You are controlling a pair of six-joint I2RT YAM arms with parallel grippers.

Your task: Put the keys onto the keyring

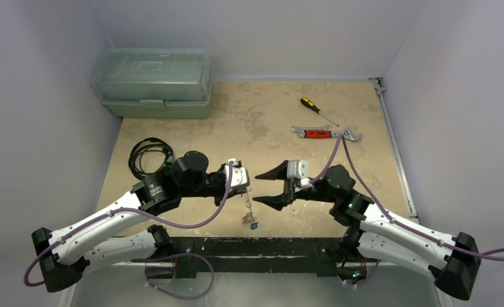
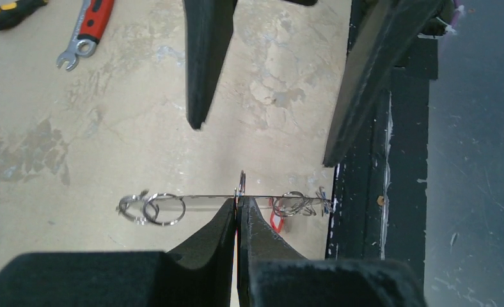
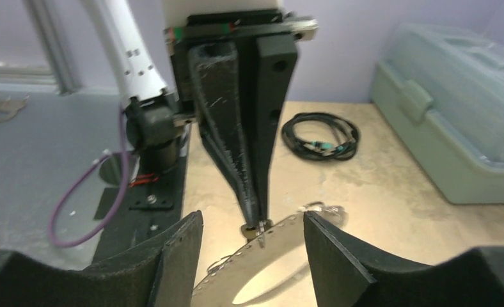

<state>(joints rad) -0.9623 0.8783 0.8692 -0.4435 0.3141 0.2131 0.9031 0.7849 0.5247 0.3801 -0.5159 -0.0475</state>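
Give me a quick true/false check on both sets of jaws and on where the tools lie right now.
1. The left gripper is shut on the keyring. True.
2. The right gripper is clamped on a key. False: its jaws stand open and grip nothing.
3. The wrench lies inside the toolbox. False: it lies out on the table, next to the screwdriver, and the toolbox lid is closed.
4. The black cable lies coiled on the table beside the left arm. True.
5. The two grippers face each other near the table's near edge. True.
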